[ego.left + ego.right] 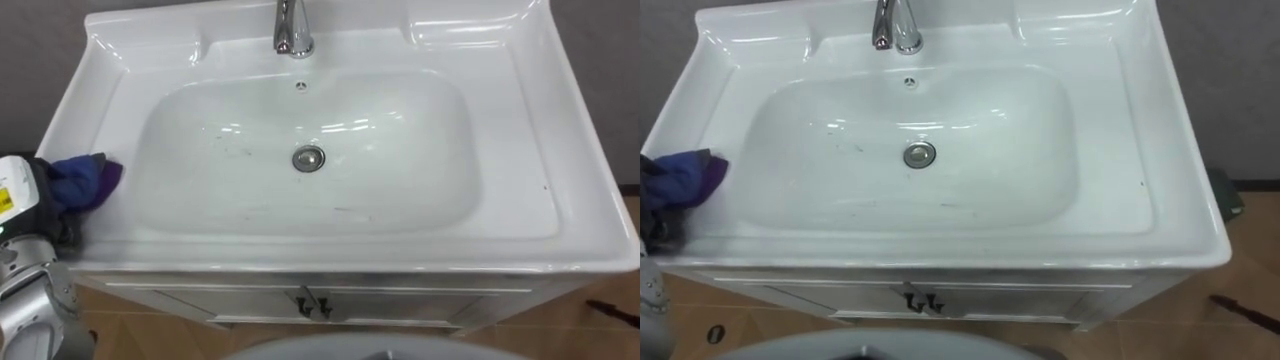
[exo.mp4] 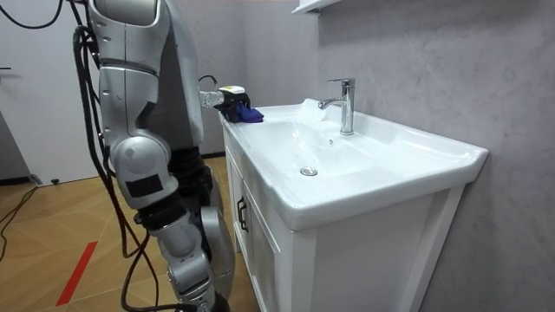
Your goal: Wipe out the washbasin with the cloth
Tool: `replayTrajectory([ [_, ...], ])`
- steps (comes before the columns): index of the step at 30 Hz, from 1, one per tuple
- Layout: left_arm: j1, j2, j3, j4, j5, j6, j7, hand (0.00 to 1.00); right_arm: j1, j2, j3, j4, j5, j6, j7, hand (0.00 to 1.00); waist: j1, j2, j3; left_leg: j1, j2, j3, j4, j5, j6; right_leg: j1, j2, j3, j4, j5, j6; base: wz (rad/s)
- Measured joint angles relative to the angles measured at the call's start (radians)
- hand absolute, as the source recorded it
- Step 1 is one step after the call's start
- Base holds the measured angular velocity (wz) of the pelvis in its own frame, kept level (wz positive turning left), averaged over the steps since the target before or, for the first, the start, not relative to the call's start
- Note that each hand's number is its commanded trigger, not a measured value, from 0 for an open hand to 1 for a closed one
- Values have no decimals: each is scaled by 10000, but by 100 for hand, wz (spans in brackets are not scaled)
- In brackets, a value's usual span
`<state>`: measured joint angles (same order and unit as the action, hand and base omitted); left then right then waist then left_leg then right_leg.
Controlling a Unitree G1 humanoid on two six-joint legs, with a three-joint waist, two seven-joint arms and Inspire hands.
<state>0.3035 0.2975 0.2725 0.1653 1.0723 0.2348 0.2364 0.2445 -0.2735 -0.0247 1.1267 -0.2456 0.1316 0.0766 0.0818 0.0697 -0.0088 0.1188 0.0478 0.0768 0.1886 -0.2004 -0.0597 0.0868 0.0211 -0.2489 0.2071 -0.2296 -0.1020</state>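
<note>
- Left eye view: looks down on a white basin, with a chrome tap at the back rim, a small overflow hole just below it and a metal drain in the middle of the bowl
- Clutches a bunched blue and purple cloth in the left hand, fingers curled round it, and rests it on the basin's left rim, outside the bowl
- Shows faint dark streaks on the bowl's floor, near the drain
- Shows a white cabinet under the basin, with two dark handles side by side at its middle
- Right eye view: gives the same scene, with the cloth at the picture's left edge, on the rim
- Room view: stands upright close against the cabinet's front, at the room view's left
- Reaches the left hand to the basin's far front corner and holds the cloth there on the rim, well apart from the tap
</note>
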Motion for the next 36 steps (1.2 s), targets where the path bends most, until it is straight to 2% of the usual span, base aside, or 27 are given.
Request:
replayTrajectory([
  [5, 13, -106, 0, 5, 1, -2, 6, 0, -18, 0, 0, -51, 0, 0, -15, 0, 8, -6, 6, -23, 0, -5, 4, 1, 1, 0, 0, -20, 2, -2, 0, 0],
  [20, 8, -104, 2, -67, -3, -33, 158, 0, -27, 4, -389, -121, 18, -5, -20, 0, 20, -97, 9, -29, 0, -29, 10, 6, 11, -12, -1, -16, 12, -4, 2, 0],
  [24, 6, -104, 10, -140, -5, -160, 172, 0, -34, 10, -383, -56, 20, -32, -17, 0, 46, -101, 11, -32, -5, -92, 14, 6, 11, 0, 0, -26, -6, -4, 3, 0],
  [29, 7, -103, 13, -560, -7, -243, 172, 0, -45, 18, -385, -29, 13, -87, -6, 0, 57, -118, 26, -35, -8, -114, 31, 6, 11, 8, 1, -28, -9, -4, 3, 0],
  [32, -35, -102, 14, -1115, -6, -264, 171, 0, -70, 39, -386, -29, -8, -91, -5, 0, 23, -144, 64, -80, -30, -291, 120, 2, 16, 7, -6, -15, 0, -4, 3, 0],
  [36, -438, -69, 42, -1383, -16, -440, 186, 0, -85, 52, -385, 62, -3, -83, 24, 0, 1, -111, 85, -91, -32, -327, 116, 2, 16, 6, -10, -33, 5, -6, 6, 0],
])
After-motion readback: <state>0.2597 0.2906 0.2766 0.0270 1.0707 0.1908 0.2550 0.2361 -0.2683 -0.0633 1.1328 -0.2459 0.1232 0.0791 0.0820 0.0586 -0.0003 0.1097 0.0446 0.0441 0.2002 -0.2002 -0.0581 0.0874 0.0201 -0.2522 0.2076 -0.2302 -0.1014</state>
